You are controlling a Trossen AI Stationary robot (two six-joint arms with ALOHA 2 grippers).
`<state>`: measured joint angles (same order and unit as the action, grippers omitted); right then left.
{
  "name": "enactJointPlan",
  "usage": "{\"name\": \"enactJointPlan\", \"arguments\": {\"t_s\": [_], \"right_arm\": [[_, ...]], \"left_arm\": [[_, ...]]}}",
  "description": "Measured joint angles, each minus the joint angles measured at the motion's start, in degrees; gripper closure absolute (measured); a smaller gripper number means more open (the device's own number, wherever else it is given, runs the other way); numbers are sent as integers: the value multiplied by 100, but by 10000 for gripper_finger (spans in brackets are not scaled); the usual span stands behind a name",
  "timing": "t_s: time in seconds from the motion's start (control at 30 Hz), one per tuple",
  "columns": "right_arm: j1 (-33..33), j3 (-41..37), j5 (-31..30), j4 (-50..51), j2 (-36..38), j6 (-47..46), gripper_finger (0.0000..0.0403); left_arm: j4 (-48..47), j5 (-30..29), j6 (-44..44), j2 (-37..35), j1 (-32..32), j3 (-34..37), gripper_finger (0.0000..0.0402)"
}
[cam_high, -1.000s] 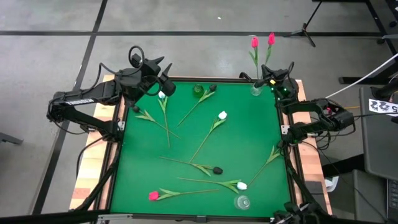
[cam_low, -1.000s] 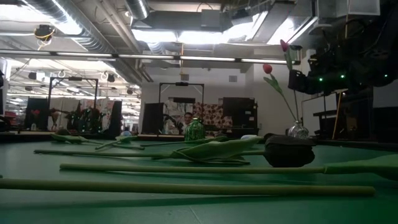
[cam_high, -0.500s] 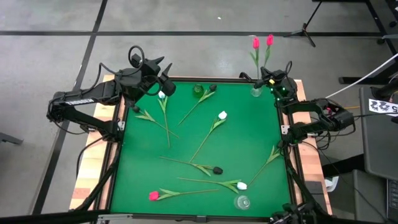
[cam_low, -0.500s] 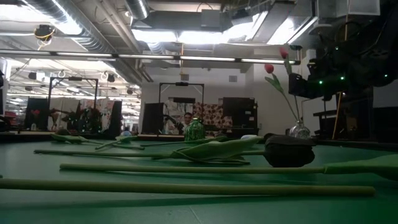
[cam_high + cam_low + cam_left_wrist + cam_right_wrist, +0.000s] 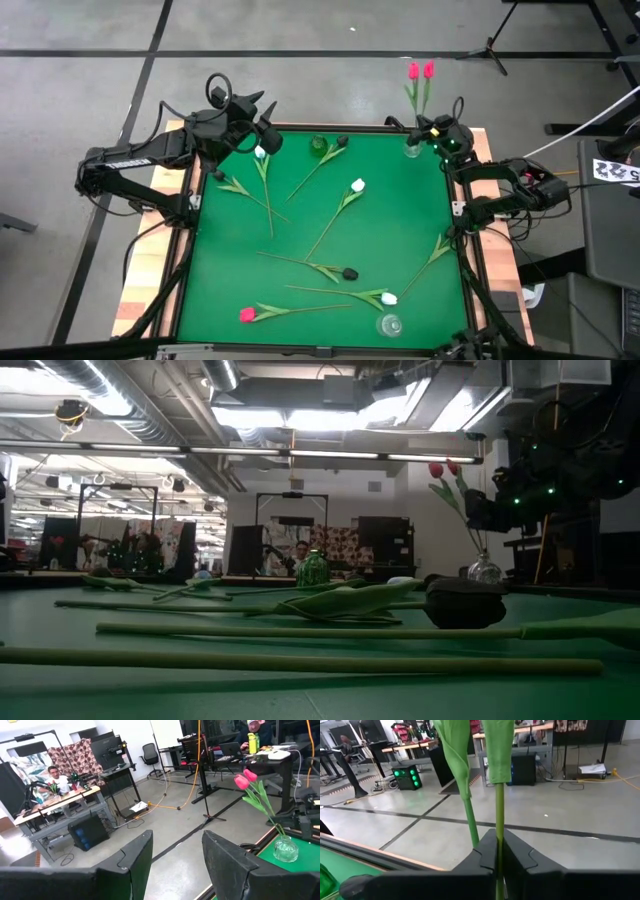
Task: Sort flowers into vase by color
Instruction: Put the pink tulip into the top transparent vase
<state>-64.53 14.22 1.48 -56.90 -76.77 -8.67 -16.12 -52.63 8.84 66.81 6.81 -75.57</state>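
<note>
Looking straight down in the high view, the right tool [image 5: 430,128] sits at the far right corner of the green table [image 5: 400,230], pinched shut on the stem of a pink tulip [image 5: 428,70] whose head rises beside a second pink tulip [image 5: 413,71]; both stems run nearly upright out of a clear glass vase [image 5: 412,147]. The left tool [image 5: 262,140] hangs over the far left edge, its fingers standing apart with nothing between them, just above a white tulip [image 5: 260,153] whose stem runs toward the near side. Other flowers lie flat on the table: a black-headed one [image 5: 343,142] by a green vase [image 5: 318,144], its stem slanting down to the left; a white one [image 5: 358,185] in the middle, stem also slanting to the near left; a black one [image 5: 350,273] and a white one [image 5: 389,298] with stems running leftward; a pink one [image 5: 246,314] with its stem running rightward. Another clear vase [image 5: 388,325] stands at the near edge.

From table height in the low view, the two pink heads sit close together above the glass vase, and long stems cross the foreground sideways.

Past the left wrist's spread fingers [image 5: 135,855], the pink pair leans slightly from the vase.

At the right wrist, the fingers [image 5: 485,850] close on one upright green stem, the other stem just beside. No writing is readable.
</note>
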Motion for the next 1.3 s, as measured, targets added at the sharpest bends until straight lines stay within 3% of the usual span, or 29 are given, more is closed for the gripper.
{"name": "enactJointPlan", "arguments": {"t_s": [0.27, 0.77, 1.3], "right_arm": [[0, 0, -2, 134, 0, -4, 378], [0, 0, -90, 145, 0, 9, 257], [0, 0, -85, -20, 0, 9, 196]], "left_arm": [[0, 0, -15, 0, 0, 0, 233], [0, -1, -13, 0, 0, 0, 233], [-1, -1, 9, 0, -1, 0, 233]]}}
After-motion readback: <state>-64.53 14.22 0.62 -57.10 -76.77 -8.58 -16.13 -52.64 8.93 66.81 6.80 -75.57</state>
